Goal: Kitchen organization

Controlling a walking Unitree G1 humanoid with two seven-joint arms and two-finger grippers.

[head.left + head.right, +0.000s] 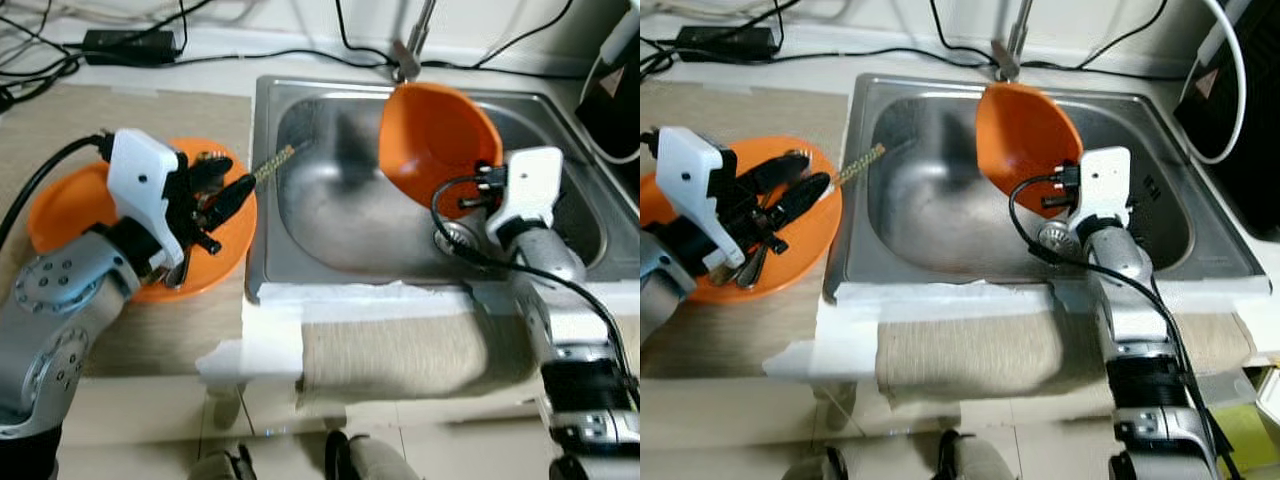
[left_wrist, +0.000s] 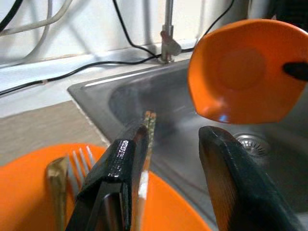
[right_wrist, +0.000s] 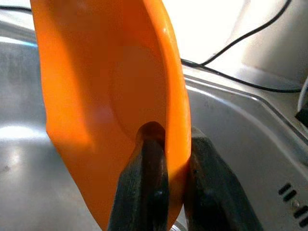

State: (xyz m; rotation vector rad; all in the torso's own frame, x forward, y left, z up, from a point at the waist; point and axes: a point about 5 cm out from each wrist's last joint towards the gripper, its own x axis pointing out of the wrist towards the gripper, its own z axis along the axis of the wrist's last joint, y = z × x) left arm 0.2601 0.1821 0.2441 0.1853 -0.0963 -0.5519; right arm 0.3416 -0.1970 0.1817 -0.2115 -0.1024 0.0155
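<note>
**A:** So where are we at? Our right hand [image 1: 487,188] has its fingers pinched on the rim of the orange bowl [image 1: 435,135], one inside the wall and one outside. The bowl's up on edge over the sink [image 1: 330,215], open side facing our left, just in front of the faucet [image 1: 410,50].

**B:** Yep, and our left hand [image 1: 222,200] is over the orange plate [image 1: 60,215] on the worktop [image 1: 150,330], just left of the sink. Fingers are spread a moderate way, and from the wrist view I can't tell if they're actually gripping anything. There's a thin stick with a gritty-looking tip [image 1: 272,163] lying right along one finger [image 2: 120,163], long axis pointing out over the sink edge toward the basin.

**A:** What's in the plate?

**B:** A fork [image 2: 82,161] and something spoon-like [image 2: 55,175] under our left hand. The sink basin looks bare apart from the drain [image 1: 458,236].

**A:** So the bit that matters: the plate is well to the left of the bowl, across the sink rim. If the bowl's going over there, our right arm has the long reach.

**B:** And our left hand's sitting right in that landing spot. We'd guess it needs to get out of the way first.
</note>
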